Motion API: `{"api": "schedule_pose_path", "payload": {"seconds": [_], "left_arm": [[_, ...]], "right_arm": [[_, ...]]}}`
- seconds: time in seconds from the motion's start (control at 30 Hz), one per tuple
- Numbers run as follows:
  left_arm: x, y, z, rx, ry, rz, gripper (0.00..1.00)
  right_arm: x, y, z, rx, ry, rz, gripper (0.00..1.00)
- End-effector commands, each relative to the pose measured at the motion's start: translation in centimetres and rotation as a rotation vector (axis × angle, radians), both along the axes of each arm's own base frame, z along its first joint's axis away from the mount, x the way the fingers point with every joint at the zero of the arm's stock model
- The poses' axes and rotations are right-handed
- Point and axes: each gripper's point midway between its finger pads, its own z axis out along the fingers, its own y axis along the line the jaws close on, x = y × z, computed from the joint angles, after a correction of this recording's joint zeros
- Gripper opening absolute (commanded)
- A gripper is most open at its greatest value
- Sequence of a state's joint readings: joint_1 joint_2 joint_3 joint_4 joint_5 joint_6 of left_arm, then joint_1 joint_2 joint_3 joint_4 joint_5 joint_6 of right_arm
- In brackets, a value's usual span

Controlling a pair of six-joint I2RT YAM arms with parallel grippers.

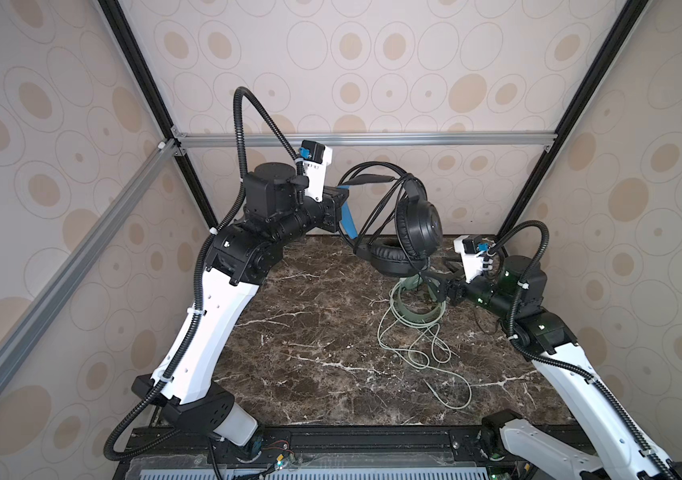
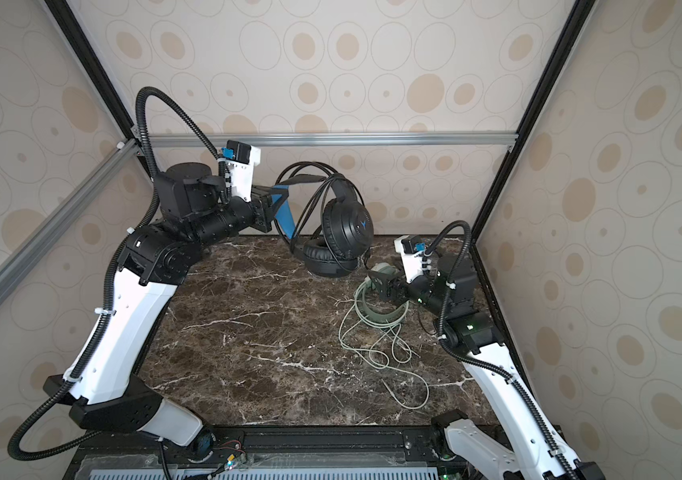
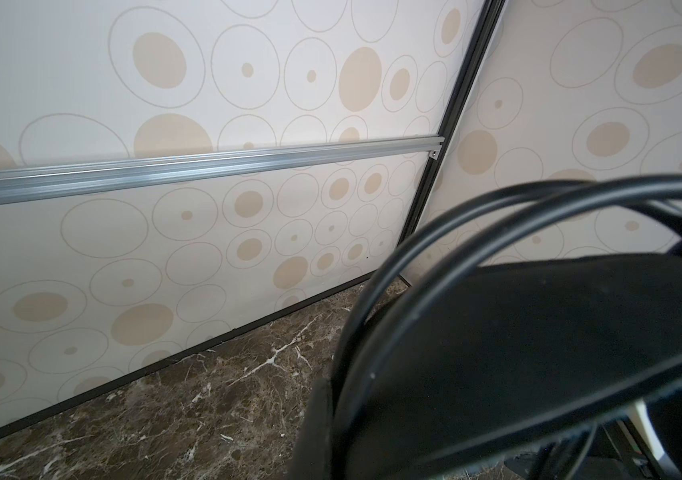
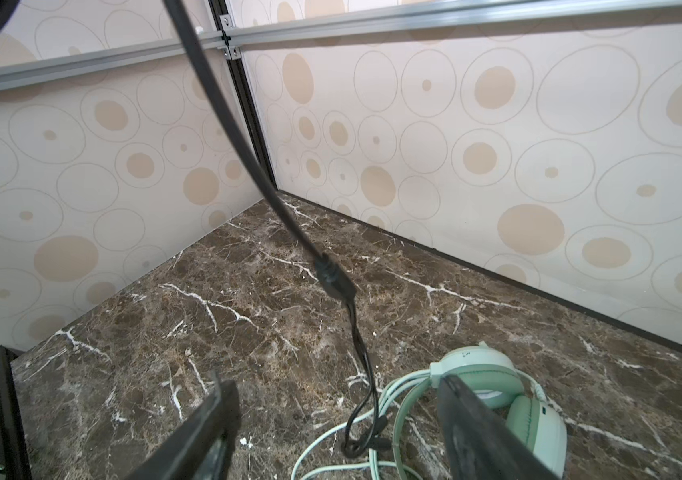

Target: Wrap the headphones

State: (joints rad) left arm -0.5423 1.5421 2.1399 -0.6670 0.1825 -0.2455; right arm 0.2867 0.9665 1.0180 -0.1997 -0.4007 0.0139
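The black headphones (image 1: 420,226) (image 2: 347,226) hang in the air at the back of the table, one earcup lower than the other. My left gripper (image 1: 347,198) (image 2: 279,200) is shut on their blue-lined headband (image 3: 539,332). Their thin black cable (image 3: 414,249) loops a few times over the headband. Its loose end (image 4: 331,274) drops between the fingers of my right gripper (image 4: 333,384) (image 1: 435,286) (image 2: 376,283), which is open and holds nothing. Below that gripper the mint-green headphones (image 4: 480,365) (image 1: 418,320) (image 2: 381,318) lie on the table. Their pale green cable (image 1: 422,353) (image 2: 381,353) sprawls toward the front.
The brown marble table (image 1: 310,353) is walled on three sides by patterned panels. An aluminium rail (image 1: 364,139) crosses the back wall just above the raised headphones. A black rail (image 1: 372,440) runs along the front edge.
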Motion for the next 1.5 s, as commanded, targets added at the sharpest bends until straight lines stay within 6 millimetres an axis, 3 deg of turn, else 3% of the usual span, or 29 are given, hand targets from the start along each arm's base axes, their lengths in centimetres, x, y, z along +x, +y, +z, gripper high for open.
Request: {"api": "schedule_pose_path", "payload": {"seconds": [0.0,0.2,0.57,0.9,1.17,1.47], "left_arm": [[-0.9,0.5,4.5,-0.127,-0.084,-0.017,0.00],[-0.9,0.8,4.5,-0.129,-0.082,-0.005,0.00],[-1.1,1.1,4.5,-0.132,-0.079,0.006,0.00],[-1.2,0.9,5.0,-0.152,-0.087,-0.010,0.00],[-1.3,1.0,5.2,-0.156,-0.090,-0.007,0.00],[-1.5,1.2,5.3,-0.159,-0.092,-0.004,0.00]], "right_arm": [[-0.2,0.1,-1.5,0.006,0.048,0.003,0.79],[-0.7,1.5,-4.2,0.068,0.150,0.083,0.84],[-2.8,3.6,-5.7,0.201,0.217,0.204,0.84],[-1.4,3.0,-7.8,0.126,0.218,0.137,0.84],[-0.8,3.2,-8.2,0.145,0.212,0.138,0.83],[-2.2,6.6,-8.7,0.150,0.245,0.259,0.81]]}}
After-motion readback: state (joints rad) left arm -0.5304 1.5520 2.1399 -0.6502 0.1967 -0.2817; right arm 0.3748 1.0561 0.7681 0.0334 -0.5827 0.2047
